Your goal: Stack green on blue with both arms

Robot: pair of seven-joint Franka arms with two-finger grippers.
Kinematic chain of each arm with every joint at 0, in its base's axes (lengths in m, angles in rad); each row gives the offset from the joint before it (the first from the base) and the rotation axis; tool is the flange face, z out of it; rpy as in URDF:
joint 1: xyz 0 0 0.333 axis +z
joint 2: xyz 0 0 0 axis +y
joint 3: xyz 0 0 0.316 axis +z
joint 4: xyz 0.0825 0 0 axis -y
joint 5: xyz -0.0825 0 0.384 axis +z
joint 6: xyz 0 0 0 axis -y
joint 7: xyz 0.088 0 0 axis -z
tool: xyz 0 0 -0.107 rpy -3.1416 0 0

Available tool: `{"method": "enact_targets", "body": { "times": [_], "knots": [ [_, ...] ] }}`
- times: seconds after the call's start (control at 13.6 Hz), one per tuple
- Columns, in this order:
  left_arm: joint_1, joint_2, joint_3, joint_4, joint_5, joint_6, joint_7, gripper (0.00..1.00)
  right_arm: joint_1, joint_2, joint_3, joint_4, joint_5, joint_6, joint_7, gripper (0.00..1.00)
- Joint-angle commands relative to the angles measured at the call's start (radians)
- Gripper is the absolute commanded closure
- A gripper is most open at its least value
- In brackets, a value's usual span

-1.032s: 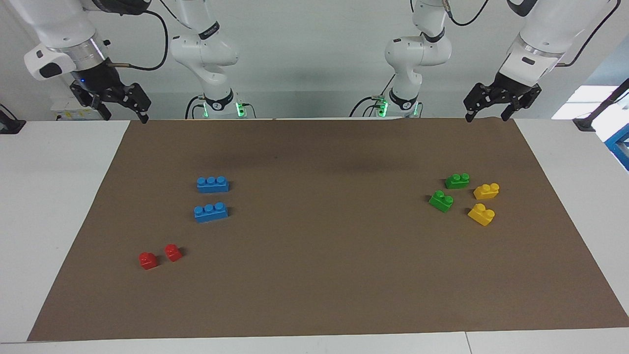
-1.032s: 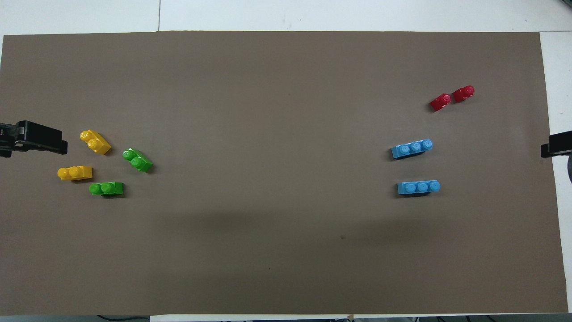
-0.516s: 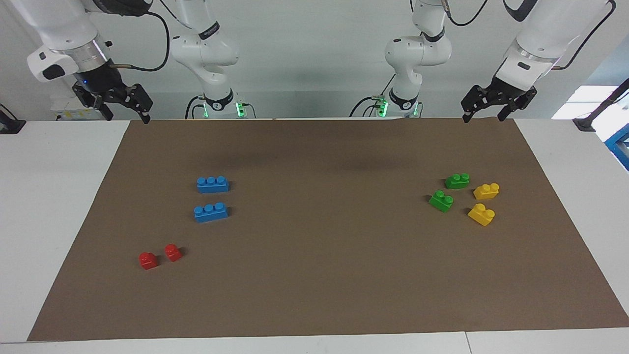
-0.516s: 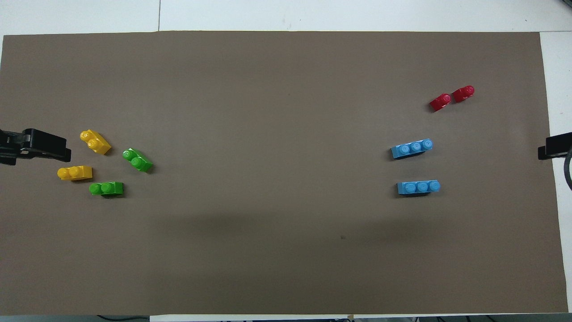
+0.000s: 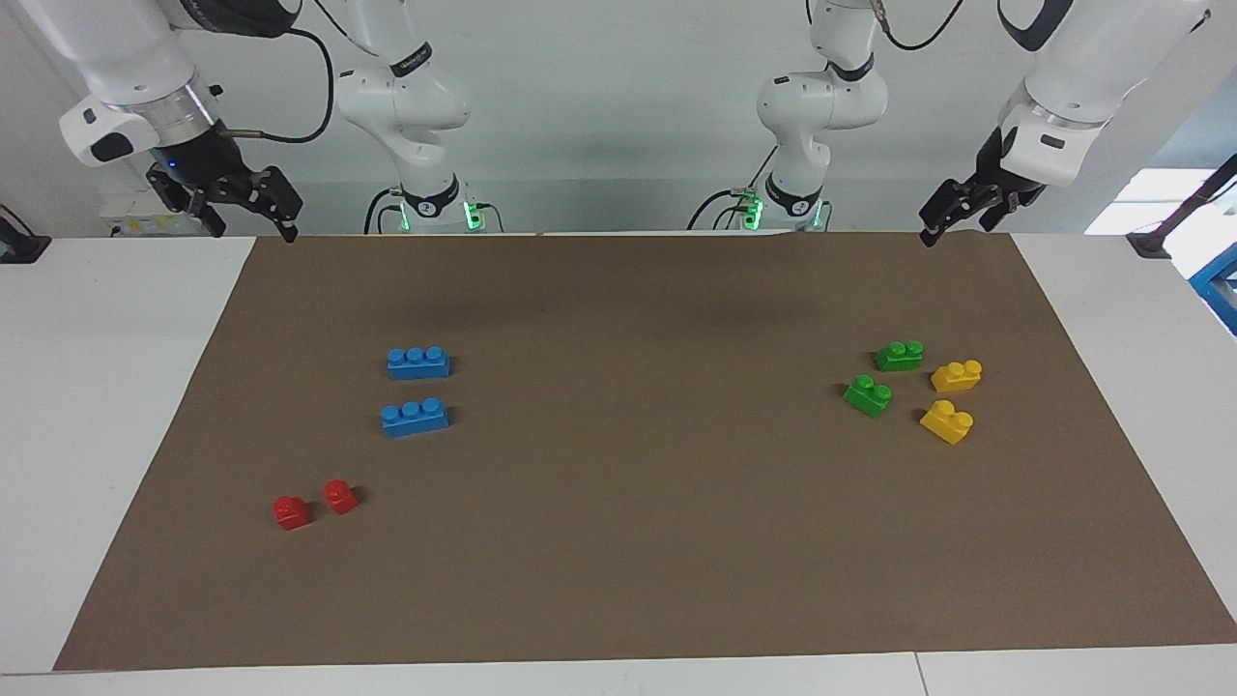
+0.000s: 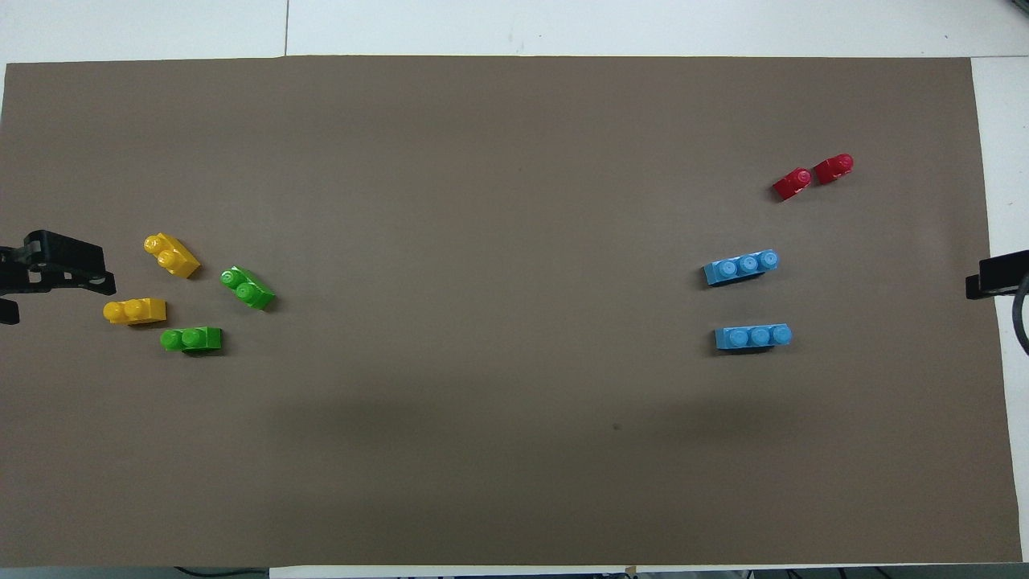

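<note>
Two small green plastic two-stud bricks (image 5: pixel 899 356) (image 5: pixel 868 395) lie on the brown paper mat (image 5: pixel 638 541) near its edge at the left arm's end, beside two yellow two-stud bricks (image 5: pixel 956 375). Two long blue three-stud bricks (image 5: pixel 417 362) (image 5: pixel 414 418) sit toward the right arm's end, near two tiny red bricks (image 5: pixel 291 512). Left gripper (image 5: pixel 957 220) and right gripper (image 5: pixel 237 208) hang empty over the mat's left and right edges, jaws apart.

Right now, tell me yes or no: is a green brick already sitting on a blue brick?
No. Both green bricks lie on the brown mat at the left arm's end, apart from the two blue bricks.
</note>
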Motion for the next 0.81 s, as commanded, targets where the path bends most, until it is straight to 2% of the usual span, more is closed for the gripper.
{"method": "enact_targets", "body": {
  "times": [0.0,0.15,0.29,0.59,0.74],
  "knots": [
    [0.005,-0.087,-0.003,-0.166,-0.003,0.161,-0.223,0.00,-0.011,-0.041,0.006,-0.094,0.025,0.089,0.134,0.11],
    [0.007,-0.116,-0.003,-0.257,-0.004,0.267,-0.346,0.00,-0.008,-0.006,0.006,-0.121,0.039,0.160,0.250,0.10],
    [0.010,-0.109,-0.003,-0.304,-0.004,0.316,-0.449,0.00,-0.020,0.065,0.004,-0.119,0.185,0.178,0.402,0.09],
    [0.030,-0.028,-0.003,-0.337,-0.004,0.399,-0.503,0.00,-0.023,0.201,0.004,-0.119,0.434,0.212,0.656,0.08],
    [0.031,0.022,-0.003,-0.341,-0.004,0.424,-0.504,0.00,-0.028,0.260,0.004,-0.121,0.542,0.226,0.691,0.08]
  ]
}}
